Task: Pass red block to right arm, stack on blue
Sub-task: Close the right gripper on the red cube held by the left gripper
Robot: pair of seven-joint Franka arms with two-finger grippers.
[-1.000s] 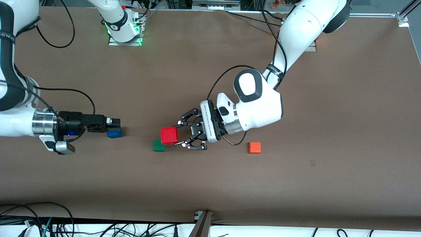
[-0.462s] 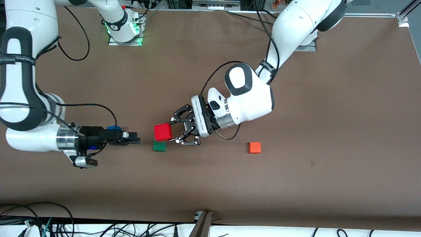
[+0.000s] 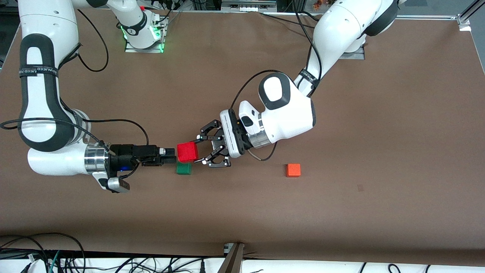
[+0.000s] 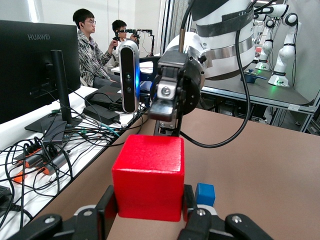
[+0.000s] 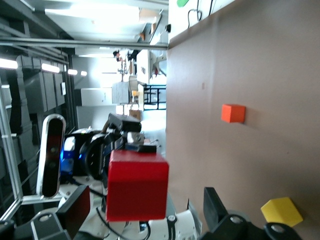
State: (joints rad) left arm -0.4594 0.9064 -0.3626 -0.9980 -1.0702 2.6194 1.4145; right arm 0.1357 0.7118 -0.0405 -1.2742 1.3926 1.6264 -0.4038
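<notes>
The red block (image 3: 187,152) is clamped between the left gripper (image 3: 197,151) fingers; the right gripper (image 3: 172,156) fingers are held apart beside it.

1. Right arm (image 3: 49,113) swung in from its end of the table toward the middle; right gripper (image 3: 172,155) was by the blue block a sec ago, now its tips sit right at the red block (image 3: 187,152), fingers wide.
2. Blue block, seen beside the gripper earlier, now hidden in front view.
3. Left gripper (image 3: 202,149) w/ red block shifted a bit toward the right arm's end, then stopped above the green block (image 3: 183,169).
</notes>
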